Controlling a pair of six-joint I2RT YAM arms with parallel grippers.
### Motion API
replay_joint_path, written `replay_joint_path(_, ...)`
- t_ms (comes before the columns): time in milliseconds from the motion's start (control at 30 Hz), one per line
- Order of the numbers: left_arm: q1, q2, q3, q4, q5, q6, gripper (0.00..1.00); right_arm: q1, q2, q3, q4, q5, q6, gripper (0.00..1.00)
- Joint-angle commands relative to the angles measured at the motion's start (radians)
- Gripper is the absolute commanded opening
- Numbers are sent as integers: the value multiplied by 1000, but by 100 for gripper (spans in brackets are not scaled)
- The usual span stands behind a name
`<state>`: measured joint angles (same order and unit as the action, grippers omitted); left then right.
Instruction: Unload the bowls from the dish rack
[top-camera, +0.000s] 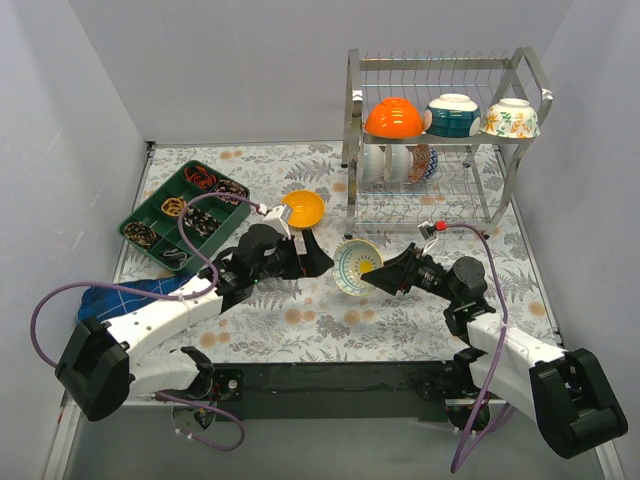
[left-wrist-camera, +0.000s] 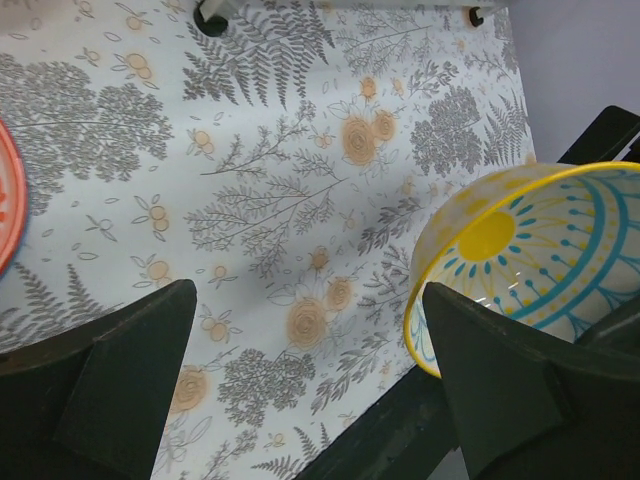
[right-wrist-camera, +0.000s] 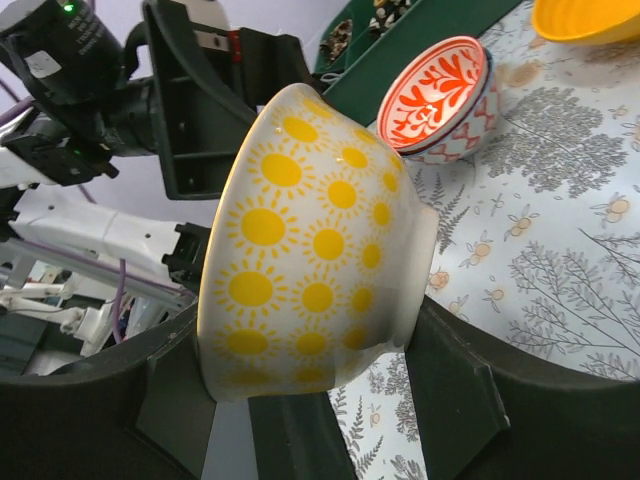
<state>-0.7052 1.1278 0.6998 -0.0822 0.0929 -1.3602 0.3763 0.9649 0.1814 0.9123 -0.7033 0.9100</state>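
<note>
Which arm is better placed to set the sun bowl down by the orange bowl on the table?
Probably the left: its hand is open right beside the sun bowl, and that orange bowl sits nearer to it. The right hand holds the sun bowl, tilted, farther away.

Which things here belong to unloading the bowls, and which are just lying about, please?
Job: dish rack; orange bowl, teal bowl and floral bowl on its top shelf, more bowls beneath; sun-patterned bowl in the right gripper; yellow bowl and red-patterned bowl on the table.
Lying about: green tray; blue cloth.
</note>
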Motion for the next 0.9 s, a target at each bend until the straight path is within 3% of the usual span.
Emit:
replay_joint_path(0,-91,44,9,88,-79,-85,96,19,18,-6,227,-50,66,13)
replay_joint_path(200,-154,78,-2,148,-137,-106,91,29,44,-23,253,-38,64,13)
replay_joint_path(300,-162,90,-10,156,-150,-108,82,35,64,-31,279,-38,70,13)
replay_joint_path(433,-169,104,-13,163,-156,-100,60,39,93,-37,293,-41,79,14)
replay_joint_path(467,-172,109,-11,165,-160,-97,47,41,104,-39,296,-39,81,14)
replay_joint_path(767,-198,164,1,170,-154,-50,10,52,147,-56,335,-36,96,16)
replay_joint_path(833,-204,168,1,170,-154,-40,0,50,158,-57,333,-36,93,25)
replay_joint_path(867,-206,164,-6,168,-154,-33,0,52,166,-57,326,-32,90,30)
